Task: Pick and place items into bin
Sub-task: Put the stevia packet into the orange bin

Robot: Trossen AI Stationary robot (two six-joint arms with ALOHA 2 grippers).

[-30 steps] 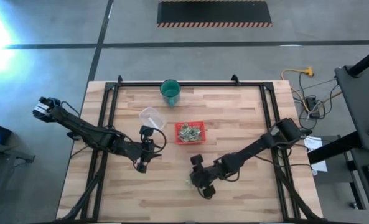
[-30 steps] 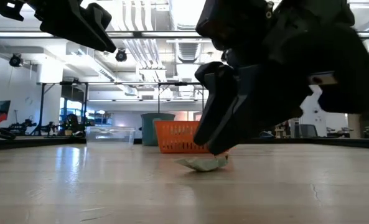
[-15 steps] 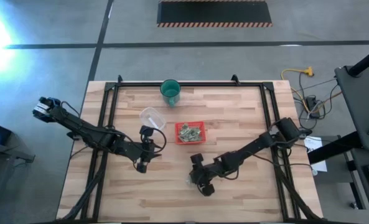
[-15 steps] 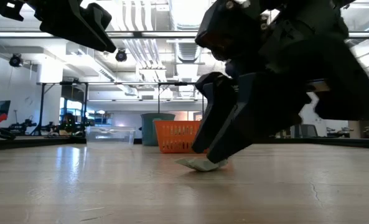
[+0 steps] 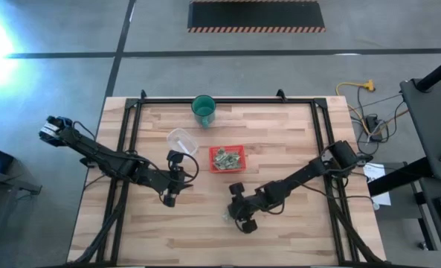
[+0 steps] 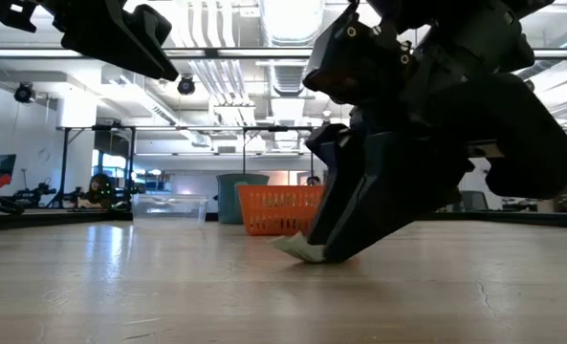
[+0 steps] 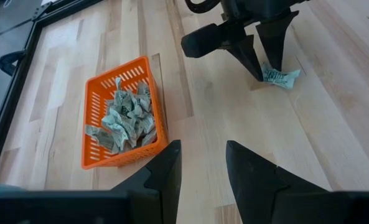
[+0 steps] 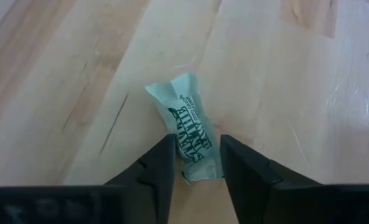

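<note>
Right gripper (image 8: 191, 163) at the table, fingers set either side of one pale-green wrapper (image 8: 190, 137) and closing; whether they clamp it yet cannot be told. Wrapper lies flat on the wood, near the red bin (image 5: 227, 159), which holds other wrappers. Good practice: pinch fully before lifting, keeping tips low. Left gripper (image 7: 198, 165) hovers apart, empty, beside the bin.

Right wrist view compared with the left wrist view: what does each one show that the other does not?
Only the right wrist view shows large and clear the printing on the pale-green wrapper between the right gripper fingers. Only the left wrist view shows the red tray with its heap of wrappers and the open left gripper. Both show the single wrapper lying on the wooden table, the right gripper's fingers at either side.
</note>
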